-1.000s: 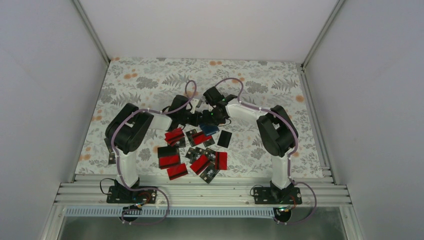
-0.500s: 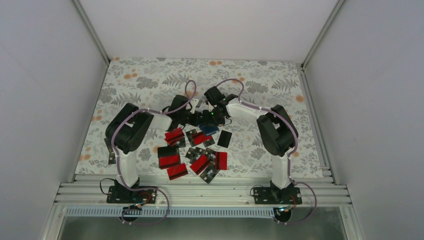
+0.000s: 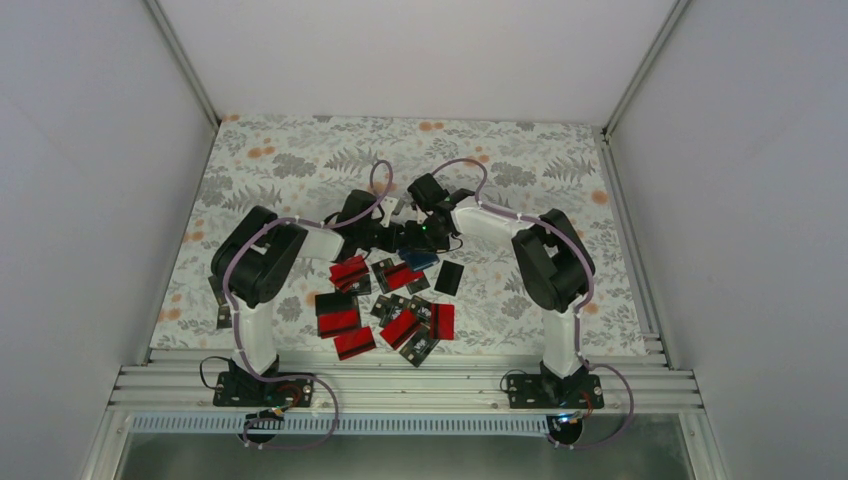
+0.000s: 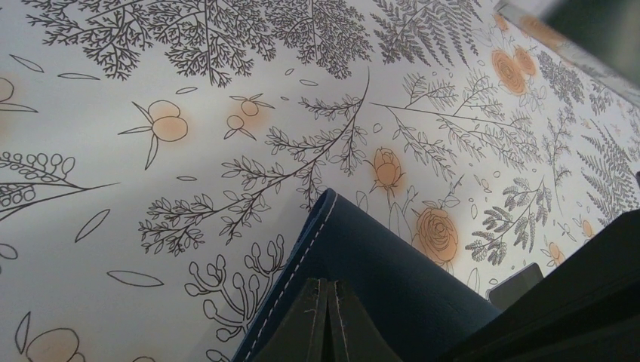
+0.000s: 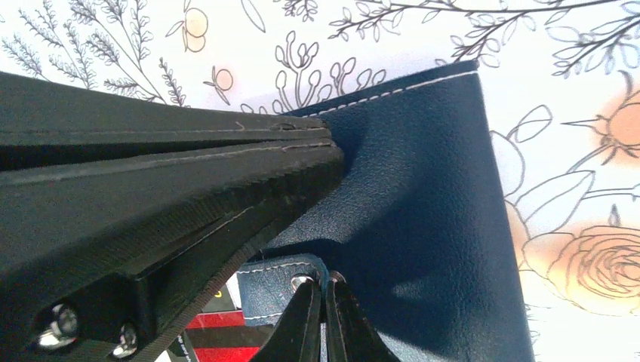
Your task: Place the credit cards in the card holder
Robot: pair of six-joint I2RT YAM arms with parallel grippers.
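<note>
Spreading widest is the floral-printed worktop; near its middle sits the matte, grained navy card holder with pale stitching. The left gripper is shut, its tips resting on top, the right gripper pinched shut on a flap. Just nearer lie flat rectangular credit cards — mostly red-and-black, scattered.

About seventeen credit cards, one card holder

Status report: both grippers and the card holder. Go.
Left gripper shut, tips resting on card holder. Right gripper shut on it. Credit cards loose on table, on the holder's near side. No obstruction seen.
</note>
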